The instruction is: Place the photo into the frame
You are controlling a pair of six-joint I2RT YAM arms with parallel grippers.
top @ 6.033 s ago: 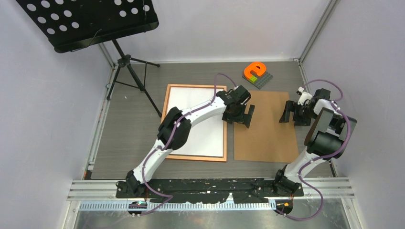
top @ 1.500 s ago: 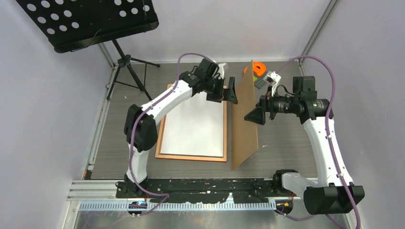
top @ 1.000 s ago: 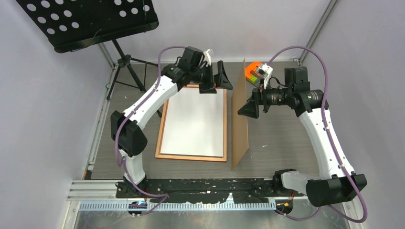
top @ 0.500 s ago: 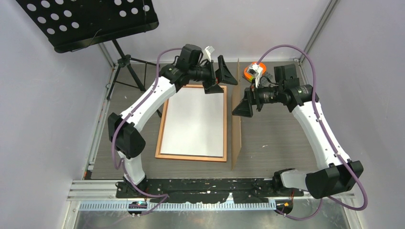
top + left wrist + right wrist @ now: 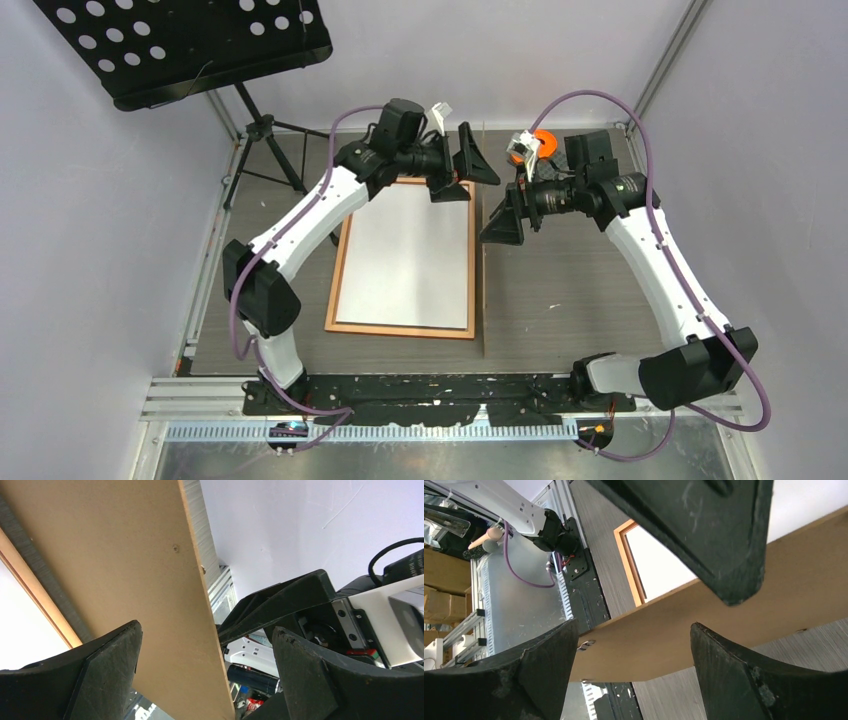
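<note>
The frame (image 5: 400, 331) lies flat left of centre, and the photo (image 5: 405, 260) rests inside it with its white back up. A brown backing board (image 5: 481, 290) stands on its long edge just right of the frame, nearly upright and seen edge-on from above. My left gripper (image 5: 476, 180) is open at the board's far top end; the board's edge (image 5: 125, 555) runs between its fingers without being pinched. My right gripper (image 5: 497, 212) is open on the board's right side, facing its brown face (image 5: 804, 570). The frame's border (image 5: 630, 565) shows beyond the board.
A black music stand (image 5: 180, 50) on a tripod (image 5: 270, 140) rises at the back left. An orange object (image 5: 540, 140) sits at the back, behind the right wrist. An aluminium rail (image 5: 440, 405) with the arm bases runs along the near edge. Walls close in on both sides.
The board has swung from leaning right to nearly upright as my right gripper moved left with it. My left gripper has stayed at the board's top end.
</note>
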